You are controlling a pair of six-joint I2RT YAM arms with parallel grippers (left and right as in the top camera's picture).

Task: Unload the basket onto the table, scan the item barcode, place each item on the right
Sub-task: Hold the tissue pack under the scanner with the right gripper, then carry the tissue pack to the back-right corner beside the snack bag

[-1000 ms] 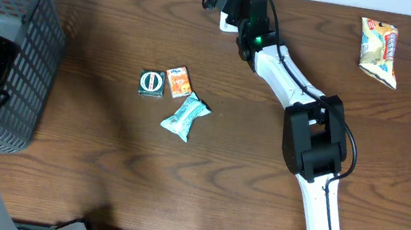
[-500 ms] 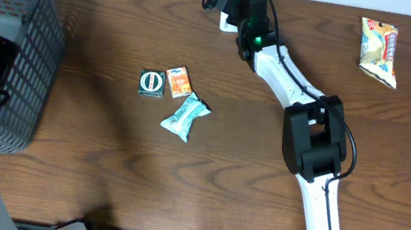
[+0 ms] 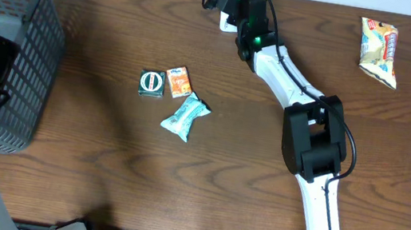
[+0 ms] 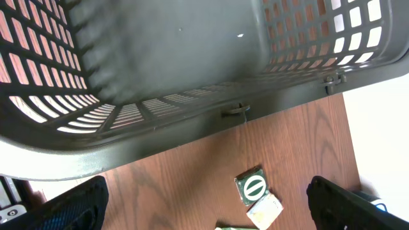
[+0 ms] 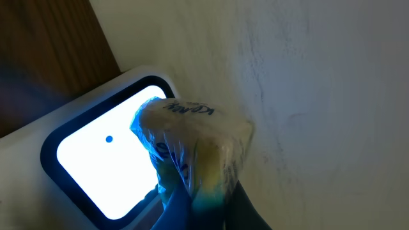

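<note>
At the scanner's (image 5: 96, 163) lit window, I am holding a wrapped snack (image 5: 192, 137) in the right claw (image 5: 195, 207), which is pinching tight on its lower end. Nothing is shifting from a second ago, so I am judging the scan is pending. The left claw (image 4: 206, 207) is gaping wide, empty, well away from the scanner by the basket (image 4: 160, 121). Blue script on the wrapper is blurring past reading.

A dark brown wooden desk (image 3: 86, 163) carries a grey plastic lattice basket (image 3: 41, 68) at its left edge. Near the middle, a green-and-white square packet (image 3: 151, 82) lies just beside an orange packet (image 3: 179, 81), with a crumpled pale-teal wrapper (image 3: 185, 116) close by. A yellow snack bag (image 3: 380, 49) lies well apart at the far right corner. The white-and-black right arm (image 3: 284, 74) stretches to the desk's far edge.
</note>
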